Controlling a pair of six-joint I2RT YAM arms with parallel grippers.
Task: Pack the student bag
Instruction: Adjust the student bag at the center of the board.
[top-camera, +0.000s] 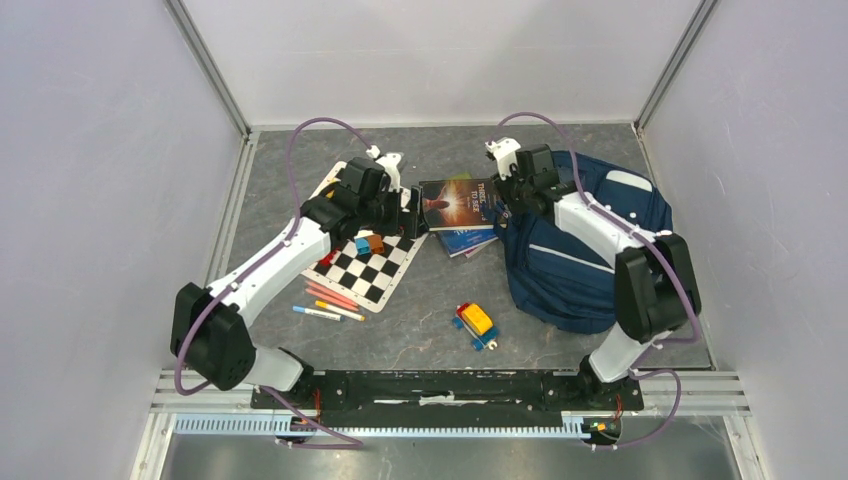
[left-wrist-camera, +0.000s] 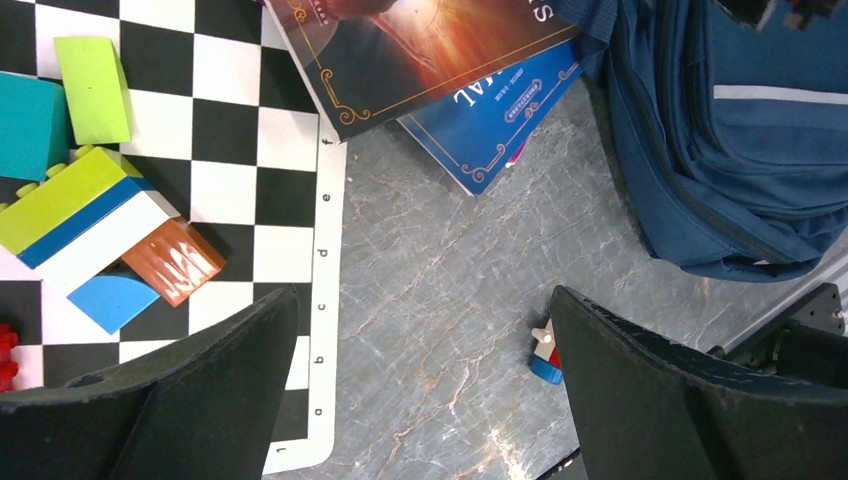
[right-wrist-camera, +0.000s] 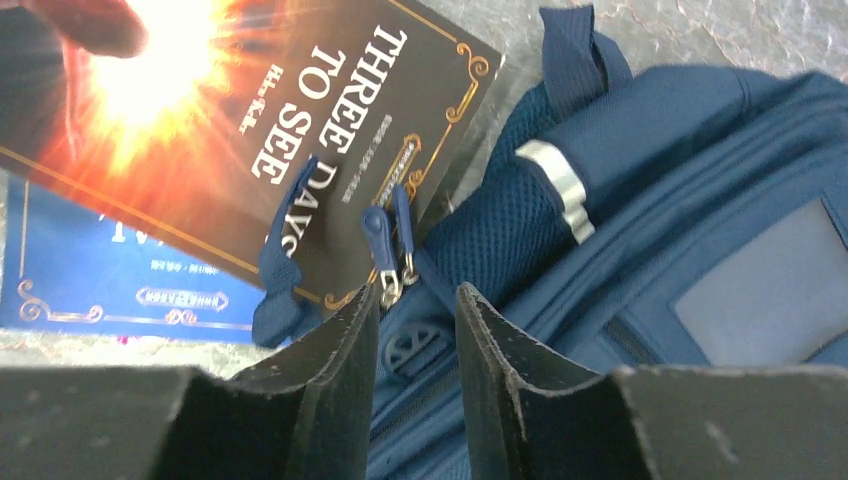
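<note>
Room: bare grey marbled table (top-camera: 430, 290) between black-and-white chequered board (top-camera: 385, 270) and large navy-blue fabric backpack (top-camera: 570, 265).
Backpack: right side, touching dark glossy book (top-camera: 455, 200).
Right hand (right-wrist-camera: 417, 295): at the backpack's zip pulls (right-wrist-camera: 385, 250), fingers narrowly apart; grip, I cannot tell.
Left hand (left-wrist-camera: 422, 300): spread wide, beside the board's edge.

The backpack (top-camera: 640, 205) is navy blue with a pale grey diagonal stripe. One book (right-wrist-camera: 200, 130) has a dark cover with an orange-white glow, white lettering and a gold scrolled border. The second book (left-wrist-camera: 500, 105) is bright blue with gold ornament. The chessboard (left-wrist-camera: 285, 140) is checked black and white. The blocks (left-wrist-camera: 95, 90) are lime green, teal, white, blue and glossy orange-brown. The table (left-wrist-camera: 440, 280) is grey with pale marbled veins.
</note>
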